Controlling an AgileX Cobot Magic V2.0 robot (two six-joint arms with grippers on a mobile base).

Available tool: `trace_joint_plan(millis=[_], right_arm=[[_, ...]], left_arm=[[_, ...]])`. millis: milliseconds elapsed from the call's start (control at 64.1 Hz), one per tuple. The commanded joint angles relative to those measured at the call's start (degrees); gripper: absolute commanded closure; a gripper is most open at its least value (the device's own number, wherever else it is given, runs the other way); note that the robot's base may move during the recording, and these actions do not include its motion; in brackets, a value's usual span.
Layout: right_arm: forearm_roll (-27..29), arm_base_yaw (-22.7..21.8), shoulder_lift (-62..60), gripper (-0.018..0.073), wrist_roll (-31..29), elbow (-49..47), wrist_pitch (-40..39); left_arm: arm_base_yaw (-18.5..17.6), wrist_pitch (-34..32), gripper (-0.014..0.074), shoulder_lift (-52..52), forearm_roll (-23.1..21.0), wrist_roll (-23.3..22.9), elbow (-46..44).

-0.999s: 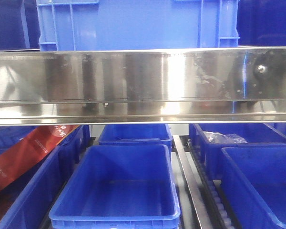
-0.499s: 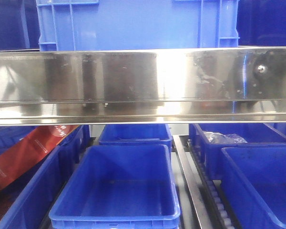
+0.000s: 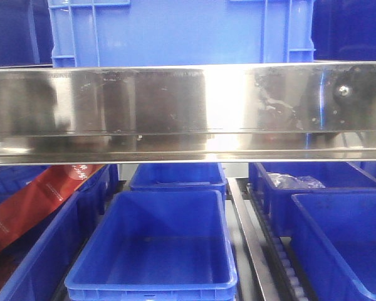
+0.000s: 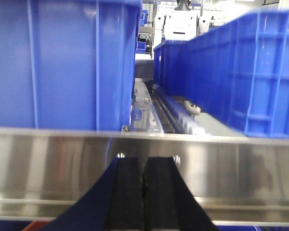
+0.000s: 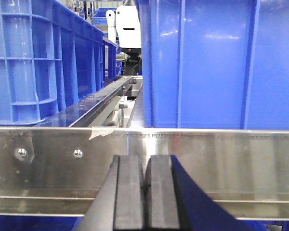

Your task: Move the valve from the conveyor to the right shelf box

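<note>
The valve and the conveyor are out of view in every frame. My left gripper is shut with nothing between its black pads, pointing at the steel shelf beam. My right gripper is also shut and empty, facing the same kind of beam. In the front view neither gripper shows. There, blue boxes stand on the lower shelf level: an empty one in the middle and two on the right, the far one holding a clear plastic bag.
A wide shiny steel beam crosses the front view, with a large blue crate on top. A red package lies in the left box. Roller tracks run between boxes. Tall blue crates flank both wrist views.
Only the reflections on the steel beam have shifted, a dark patch sliding left. The boxes and the view itself stay as they were.
</note>
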Motion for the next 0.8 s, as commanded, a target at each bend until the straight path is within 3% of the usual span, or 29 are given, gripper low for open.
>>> trace_joint_plan(millis=[0, 780], right_arm=[[0.3, -0.2, -0.2, 0.0727, -0.2, 0.1, -0.6], [0.3, -0.2, -0.2, 0.0727, -0.2, 0.1, -0.7]], left_arm=[[0.3, 1.1, 0.0707, -2.1, 0.6, -0.7, 0.4], [0.3, 1.2, 0.0707, -2.1, 0.6, -0.7, 0.4]])
